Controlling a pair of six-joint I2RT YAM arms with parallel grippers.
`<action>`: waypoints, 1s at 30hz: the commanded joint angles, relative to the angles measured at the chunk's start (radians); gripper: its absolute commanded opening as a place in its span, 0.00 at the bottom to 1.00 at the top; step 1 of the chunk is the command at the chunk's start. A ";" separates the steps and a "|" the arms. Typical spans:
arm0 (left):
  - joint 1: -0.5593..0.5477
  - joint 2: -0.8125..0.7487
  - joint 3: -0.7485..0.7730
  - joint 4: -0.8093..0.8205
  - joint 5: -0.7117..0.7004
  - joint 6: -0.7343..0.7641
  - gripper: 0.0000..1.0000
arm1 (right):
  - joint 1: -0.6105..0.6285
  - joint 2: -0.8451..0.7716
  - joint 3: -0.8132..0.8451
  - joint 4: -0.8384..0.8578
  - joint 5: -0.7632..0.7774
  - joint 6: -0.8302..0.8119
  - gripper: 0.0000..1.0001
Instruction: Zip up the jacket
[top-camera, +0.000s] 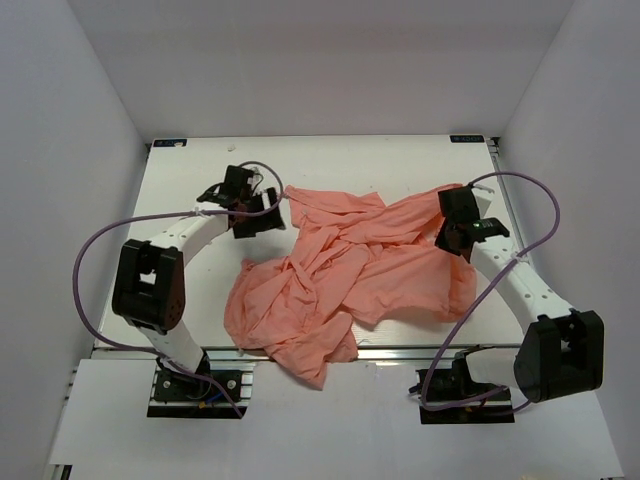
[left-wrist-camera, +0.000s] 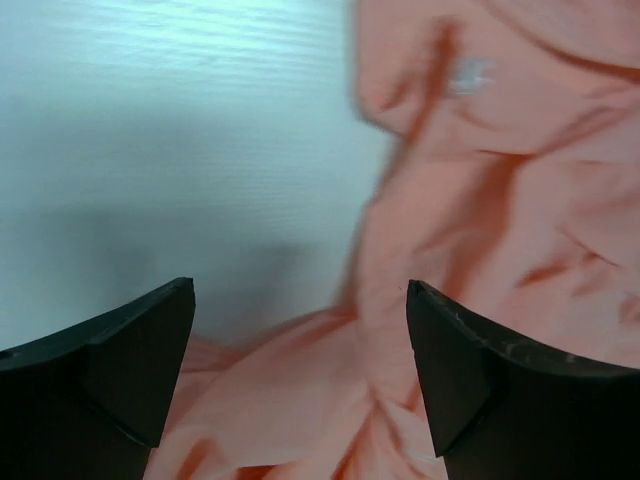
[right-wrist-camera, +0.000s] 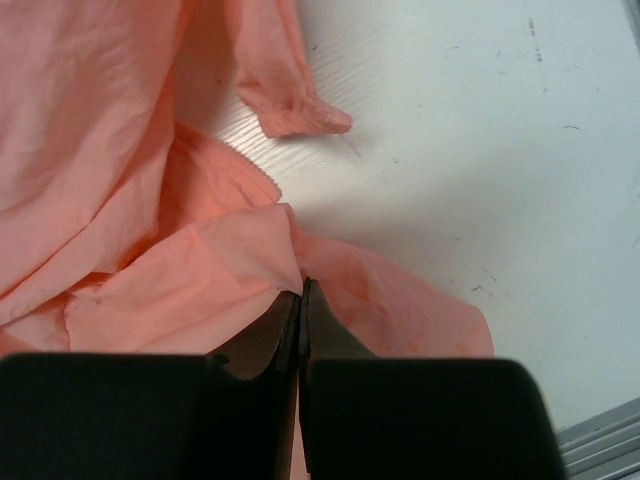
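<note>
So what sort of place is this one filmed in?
Likely a lab robot test cell: plain white walls box in a white table, with a left arm and right arm bolted at its near edge and a crumpled jacket as workpiece.

Nothing legible anywhere. One small dark label (top-camera: 170, 142) sits at the far left corner of the worktop (top-camera: 330, 160) and a second label (top-camera: 465, 137) at the far right corner, both too small to read. A pale mark (left-wrist-camera: 470, 75) on the jacket (left-wrist-camera: 520, 220) is blurred.

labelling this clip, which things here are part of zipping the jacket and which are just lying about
For the job: jacket, left claw (open), right claw (shut on jacket hem).
Just there: table, cables. Nothing else loose.
</note>
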 joint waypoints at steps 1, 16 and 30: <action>-0.123 -0.014 0.104 0.039 0.157 0.123 0.98 | -0.045 -0.054 -0.004 -0.018 0.010 0.010 0.00; -0.292 0.239 0.218 -0.068 0.067 0.228 0.93 | -0.079 -0.200 0.154 0.007 -0.006 -0.071 0.00; -0.262 -0.029 0.141 0.031 -0.238 0.072 0.00 | -0.111 -0.168 0.272 0.036 0.097 -0.143 0.00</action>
